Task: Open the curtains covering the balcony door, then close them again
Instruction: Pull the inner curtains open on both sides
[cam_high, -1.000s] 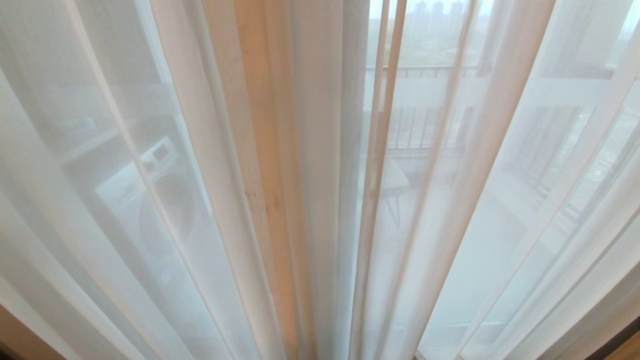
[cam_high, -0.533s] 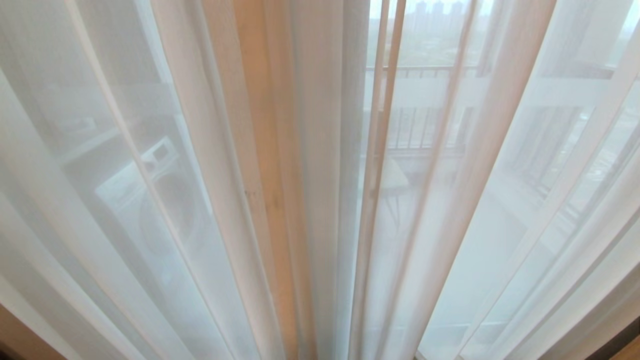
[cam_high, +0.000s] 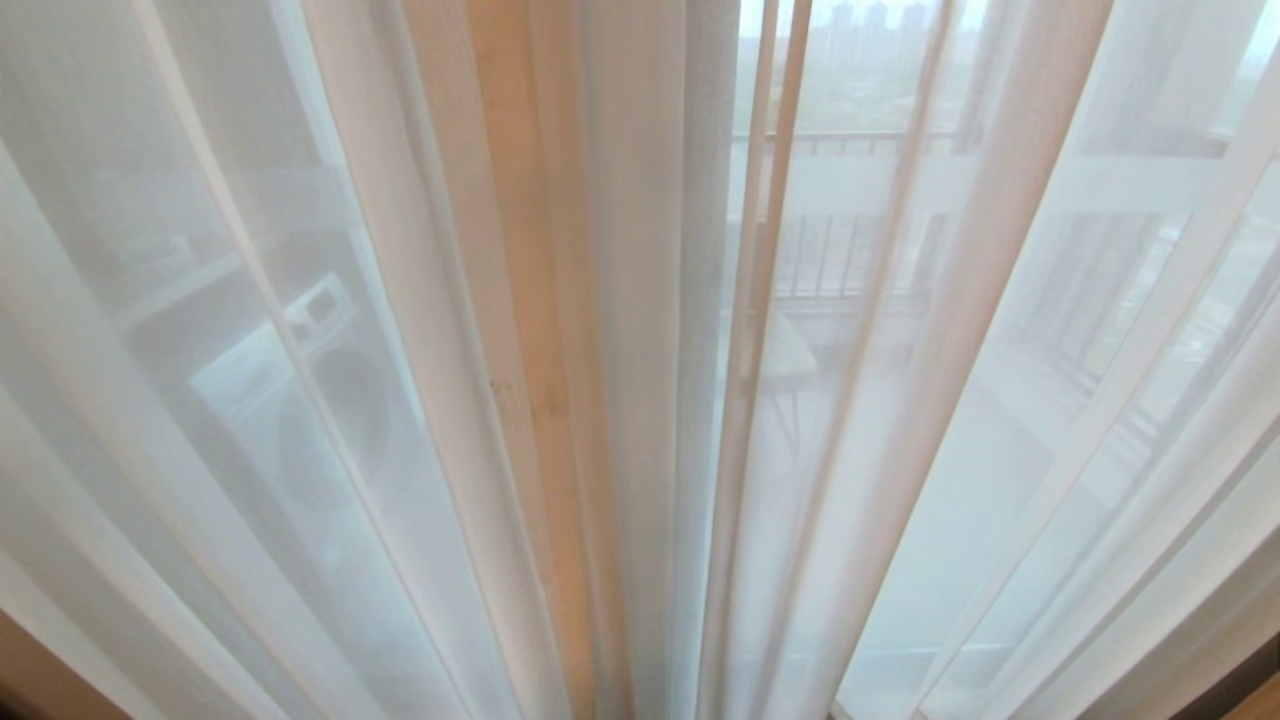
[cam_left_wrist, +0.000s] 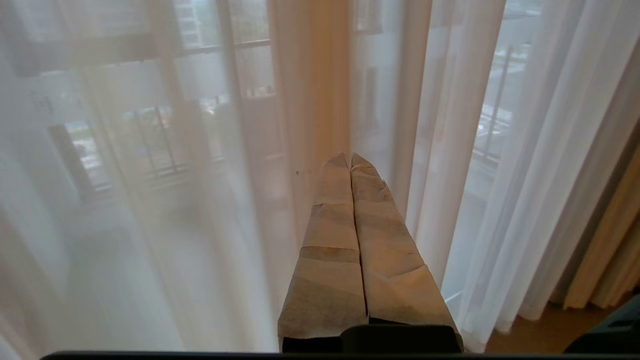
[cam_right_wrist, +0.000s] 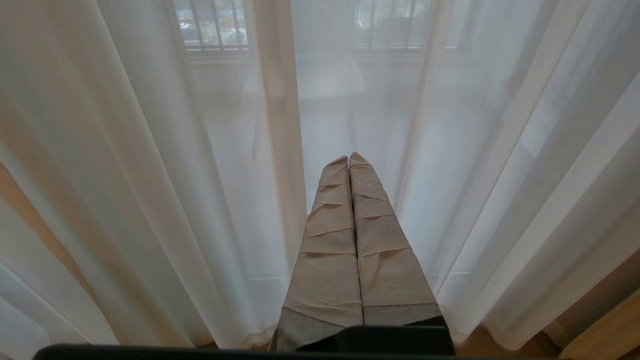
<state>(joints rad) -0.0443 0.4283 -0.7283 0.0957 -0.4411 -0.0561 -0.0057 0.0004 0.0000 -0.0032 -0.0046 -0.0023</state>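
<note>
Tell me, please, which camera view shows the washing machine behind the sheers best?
The head view: the washing machine shows through the sheer curtains, its round door and control panel faintly readable. The left and right wrist views show only the curtains, the railing outside and each gripper's own fingers; no washing machine is visible there.

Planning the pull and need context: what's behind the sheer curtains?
Through the sheer curtains, hazily: a washing machine at left, a small table, a barred railing, distant buildings. The door frame and floor detail stay veiled.

- My view is filled by the sheer white curtains, hanging drawn in long pleats (overlapped densest at the middle).
- The balcony door behind shows only faintly through them.
</note>
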